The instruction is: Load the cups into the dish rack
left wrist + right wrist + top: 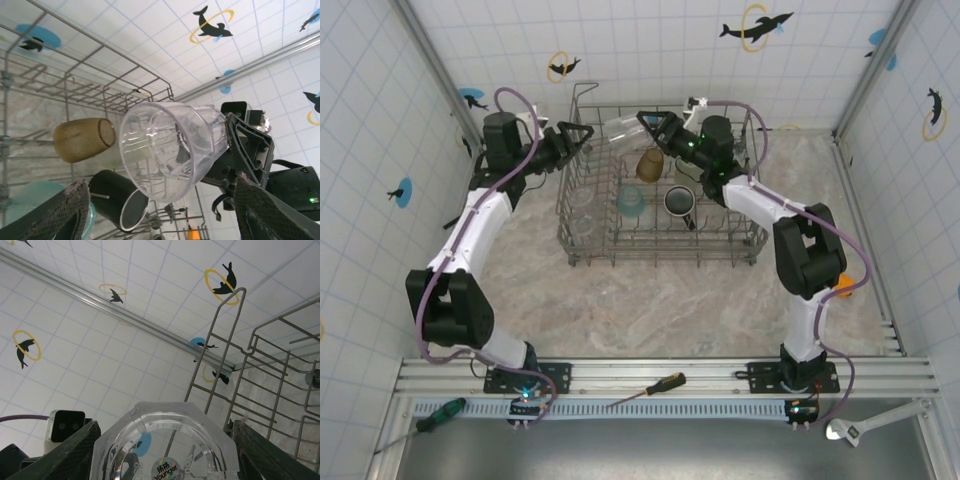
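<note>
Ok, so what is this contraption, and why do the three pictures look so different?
Two robot arms are bolted to the near edge of a table. One picture looks down from above; the other two come from a camera on each wrist. On the table stands a wire dish rack already holding an amber cup, a greenish cup and a dark mug. The right arm's fingers grip a clear cup over the rack; the left arm's fingers are open and empty.

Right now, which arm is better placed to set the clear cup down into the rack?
Right. Its gripper clamps the clear cup above the dish rack, while the left gripper is open and holds nothing, by the rack's left rim.
</note>
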### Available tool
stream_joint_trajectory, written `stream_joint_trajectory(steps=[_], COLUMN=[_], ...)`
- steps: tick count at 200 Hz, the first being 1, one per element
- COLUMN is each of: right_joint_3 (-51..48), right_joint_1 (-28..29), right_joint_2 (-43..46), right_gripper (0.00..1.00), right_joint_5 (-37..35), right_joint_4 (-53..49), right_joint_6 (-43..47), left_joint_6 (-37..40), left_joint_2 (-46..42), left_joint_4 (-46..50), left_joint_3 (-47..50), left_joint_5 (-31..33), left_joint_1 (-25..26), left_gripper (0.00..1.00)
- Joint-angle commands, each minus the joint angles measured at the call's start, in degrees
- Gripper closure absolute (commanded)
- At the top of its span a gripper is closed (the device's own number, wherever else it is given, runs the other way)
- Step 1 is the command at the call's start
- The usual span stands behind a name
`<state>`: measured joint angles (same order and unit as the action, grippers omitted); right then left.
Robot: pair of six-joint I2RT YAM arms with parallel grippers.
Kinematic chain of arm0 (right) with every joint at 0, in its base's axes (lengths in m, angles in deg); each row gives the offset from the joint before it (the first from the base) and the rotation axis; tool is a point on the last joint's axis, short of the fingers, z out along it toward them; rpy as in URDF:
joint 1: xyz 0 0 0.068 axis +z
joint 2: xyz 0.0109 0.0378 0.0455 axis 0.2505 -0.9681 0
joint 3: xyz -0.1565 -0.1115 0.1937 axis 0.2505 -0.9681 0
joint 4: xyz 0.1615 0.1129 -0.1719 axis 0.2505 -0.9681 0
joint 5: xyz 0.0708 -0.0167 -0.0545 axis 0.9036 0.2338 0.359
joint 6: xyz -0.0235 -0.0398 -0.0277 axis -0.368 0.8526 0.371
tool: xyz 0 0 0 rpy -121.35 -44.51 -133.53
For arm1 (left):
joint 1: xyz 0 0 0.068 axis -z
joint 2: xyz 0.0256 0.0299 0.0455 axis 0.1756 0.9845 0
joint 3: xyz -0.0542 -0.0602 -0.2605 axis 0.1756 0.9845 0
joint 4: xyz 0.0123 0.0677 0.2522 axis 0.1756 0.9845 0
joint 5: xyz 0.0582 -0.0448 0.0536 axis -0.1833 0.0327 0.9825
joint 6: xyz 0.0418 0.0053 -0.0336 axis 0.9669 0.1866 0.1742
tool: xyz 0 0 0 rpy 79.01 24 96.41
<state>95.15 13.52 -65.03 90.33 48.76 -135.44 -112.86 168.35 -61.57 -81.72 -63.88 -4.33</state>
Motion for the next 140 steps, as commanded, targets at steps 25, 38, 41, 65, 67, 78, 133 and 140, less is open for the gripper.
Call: stream_joint_trajectory(steps=[25, 38, 41, 65, 67, 78, 133, 140], right_joint_3=[8.05, 9.71, 10.12, 13.52, 13.87, 15.8, 24.17, 25.25], right_joint_1=[2.68, 3.29, 3.45, 4.6, 4.71, 5.29, 7.88, 8.32], right_joint_2=[-1.43, -2.11, -2.24, -3.64, -3.78, -4.76, -9.25, -9.99], right_gripper=[0.53, 0.53, 0.53, 0.53, 0.53, 0.54, 0.54, 0.54], right_joint_5=[-4.08, -4.9, -5.2, -7.12, -7.31, -8.01, -11.18, -11.87], right_joint_4=[-6.51, -9.16, -9.8, -14.49, -14.94, -17.29, -25.85, -26.87], right_joint_6=[8.88, 11.29, 11.76, 16.4, 16.79, 19.17, 29.74, 31.2], left_joint_6=[4.07, 3.5, 3.45, 3.22, 3.24, 3.33, 4.26, 4.56], left_joint_2=[-3.16, -3.76, -3.87, -4.95, -5.01, -5.48, -5.2, -4.94], left_joint_4=[7.15, 7.0, 6.9, 6.71, 6.7, 6.75, 5.33, 5.34], left_joint_3=[-2.21, -1.34, -1.13, 0.6, 0.77, 1.89, 7.23, 7.59], left_joint_5=[5.3, 5.47, 5.47, 6.96, 7.18, 8.39, 10.82, 10.92], left_joint_1=[-4.36, -5.81, -6.24, -8.84, -9.03, -10.19, -13.07, -13.16], left_gripper=[0.16, 0.15, 0.14, 0.11, 0.11, 0.11, 0.1, 0.1])
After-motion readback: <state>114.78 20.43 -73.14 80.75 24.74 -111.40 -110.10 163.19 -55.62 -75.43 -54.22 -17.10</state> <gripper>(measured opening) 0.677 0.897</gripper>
